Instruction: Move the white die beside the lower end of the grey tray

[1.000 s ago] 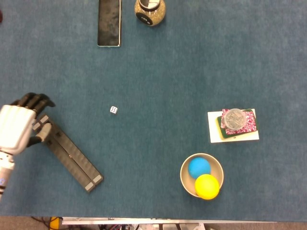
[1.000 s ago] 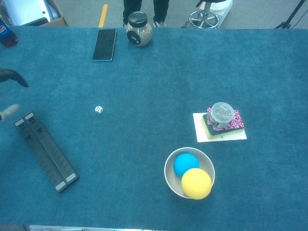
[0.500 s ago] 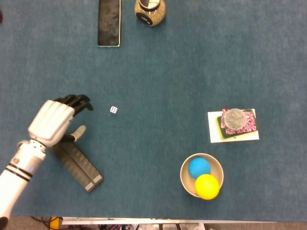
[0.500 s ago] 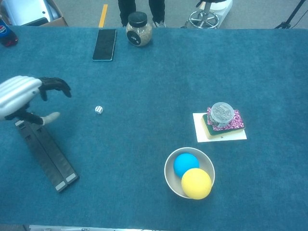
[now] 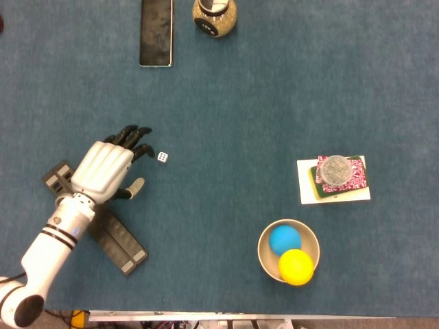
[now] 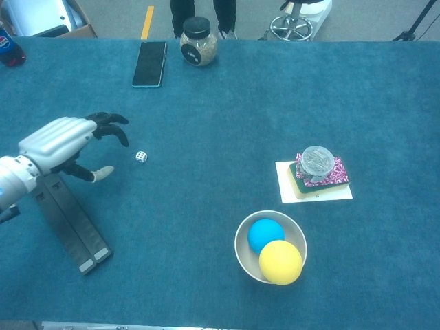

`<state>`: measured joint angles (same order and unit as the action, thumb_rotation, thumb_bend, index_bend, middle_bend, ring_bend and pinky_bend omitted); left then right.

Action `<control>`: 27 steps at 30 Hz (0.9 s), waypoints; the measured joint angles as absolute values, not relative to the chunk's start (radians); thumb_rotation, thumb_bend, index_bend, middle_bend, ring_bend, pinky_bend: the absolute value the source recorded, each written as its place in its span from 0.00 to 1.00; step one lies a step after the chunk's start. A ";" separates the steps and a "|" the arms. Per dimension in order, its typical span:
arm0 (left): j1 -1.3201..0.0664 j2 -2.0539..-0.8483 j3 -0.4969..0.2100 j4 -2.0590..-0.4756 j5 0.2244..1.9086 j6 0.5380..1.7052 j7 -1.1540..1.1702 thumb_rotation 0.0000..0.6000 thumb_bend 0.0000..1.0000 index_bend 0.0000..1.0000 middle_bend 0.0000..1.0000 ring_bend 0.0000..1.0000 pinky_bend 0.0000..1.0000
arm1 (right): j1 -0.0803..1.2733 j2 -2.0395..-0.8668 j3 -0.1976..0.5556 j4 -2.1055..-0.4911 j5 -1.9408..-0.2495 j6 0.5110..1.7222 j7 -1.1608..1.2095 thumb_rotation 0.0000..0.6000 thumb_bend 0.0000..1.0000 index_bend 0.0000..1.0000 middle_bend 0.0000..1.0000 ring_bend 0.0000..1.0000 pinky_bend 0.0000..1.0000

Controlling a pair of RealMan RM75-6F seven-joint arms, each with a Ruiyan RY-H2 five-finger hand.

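My left hand (image 5: 106,168) hangs over the blue carpeted worktop (image 5: 274,103), fingers apart and curled, holding nothing, just left of the white die (image 5: 162,157). The die lies apart from the grey tray (image 5: 116,236), whose upper end sits under my wrist. Only the chest view shows the room: grey floor with a yellow line (image 6: 147,22), a stool base (image 6: 287,27), someone's legs (image 6: 203,8). No writing is readable.

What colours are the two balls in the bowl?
One ball is blue, the other yellow, clearest in the chest view.
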<state>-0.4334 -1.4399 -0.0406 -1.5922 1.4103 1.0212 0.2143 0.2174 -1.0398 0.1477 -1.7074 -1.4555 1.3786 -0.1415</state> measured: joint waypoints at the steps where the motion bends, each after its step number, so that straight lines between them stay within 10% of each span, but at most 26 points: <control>1: -0.438 -1.448 -0.044 -1.585 1.401 1.017 0.225 1.00 0.34 0.32 0.01 0.00 0.14 | 0.217 -1.039 0.147 -1.706 -1.455 1.380 -0.140 1.00 0.00 0.55 0.37 0.34 0.49; 27: -0.518 -1.562 -0.066 -1.452 1.308 0.960 0.248 1.00 0.34 0.34 0.00 0.00 0.05 | 0.208 -1.037 0.133 -1.692 -1.436 1.386 -0.122 1.00 0.00 0.54 0.37 0.34 0.49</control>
